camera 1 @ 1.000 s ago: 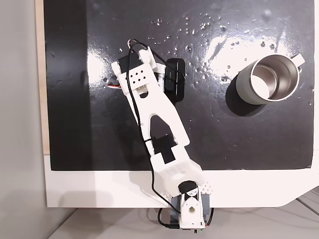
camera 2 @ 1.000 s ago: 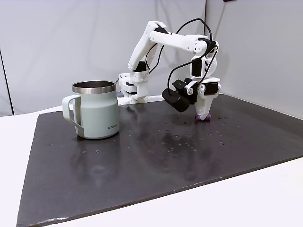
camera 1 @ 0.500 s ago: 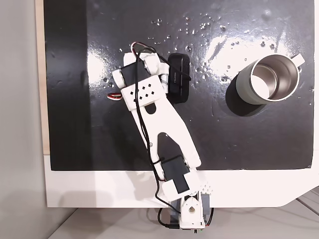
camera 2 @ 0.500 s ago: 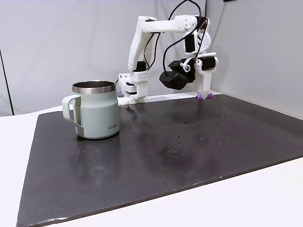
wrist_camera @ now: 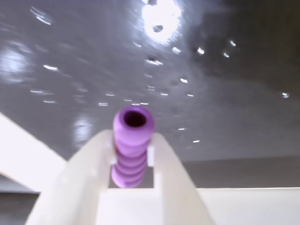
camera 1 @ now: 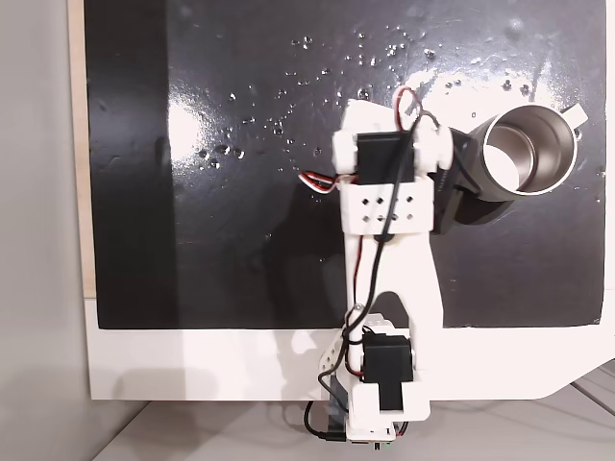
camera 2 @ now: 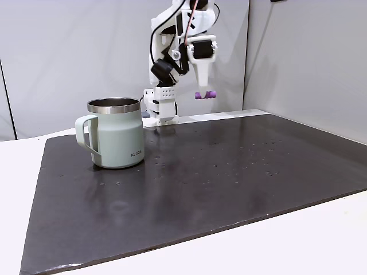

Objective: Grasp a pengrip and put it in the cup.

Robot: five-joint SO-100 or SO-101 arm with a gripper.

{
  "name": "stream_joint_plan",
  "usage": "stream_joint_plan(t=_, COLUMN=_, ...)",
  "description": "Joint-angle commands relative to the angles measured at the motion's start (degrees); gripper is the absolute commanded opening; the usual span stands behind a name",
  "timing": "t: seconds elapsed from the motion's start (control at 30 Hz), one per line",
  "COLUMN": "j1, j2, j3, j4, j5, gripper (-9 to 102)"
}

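gripper (wrist_camera: 132, 157): pinching pengrip (wrist_camera: 131, 145) by its ribbed middle | held high above mat (camera 2: 229, 166), likely to clear rim | cup (camera 2: 114, 133) upright, mouth open

The pengrip (wrist_camera: 133, 145) looks like soft, matt purple rubber with a ribbed surface and a hollow end. The pincer (wrist_camera: 132, 154) holding it is smooth white plastic with a faint sheen. The cup (camera 2: 115, 134) has a matt pale grey-green coated outer wall and a bright, polished metal rim and inside (camera 1: 524, 149). The dark mat (camera 2: 229, 177) on the white tabletop (camera 1: 192, 365) is glossy, mirroring lights, and speckled with small shiny spots.
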Motion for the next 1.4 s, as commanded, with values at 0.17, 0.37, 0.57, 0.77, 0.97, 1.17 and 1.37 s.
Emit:
stream_joint_plan(t=0.17, j1=13.6, j2=6.6, j3=-6.7, j4=5.2, j5=-9.1, gripper=0)
stream_joint_plan(t=0.37, j1=24.0, j2=6.2, j3=-9.8, j4=4.3, j5=-16.8, gripper=0)
stream_joint_plan(t=0.57, j1=31.1, j2=0.4, j3=-18.4, j4=4.2, j5=-22.1, gripper=0)
stream_joint_plan(t=0.77, j1=34.2, j2=-5.1, j3=-26.3, j4=4.1, j5=-24.5, gripper=0)
stream_joint_plan(t=0.97, j1=34.5, j2=-7.7, j3=-30.6, j4=4.1, j5=-25.2, gripper=0)
stream_joint_plan(t=1.17, j1=34.2, j2=-7.8, j3=-30.6, j4=4.6, j5=-25.3, gripper=0)
stream_joint_plan(t=1.37, j1=33.9, j2=-7.6, j3=-30.6, j4=5.3, j5=-25.1, gripper=17)
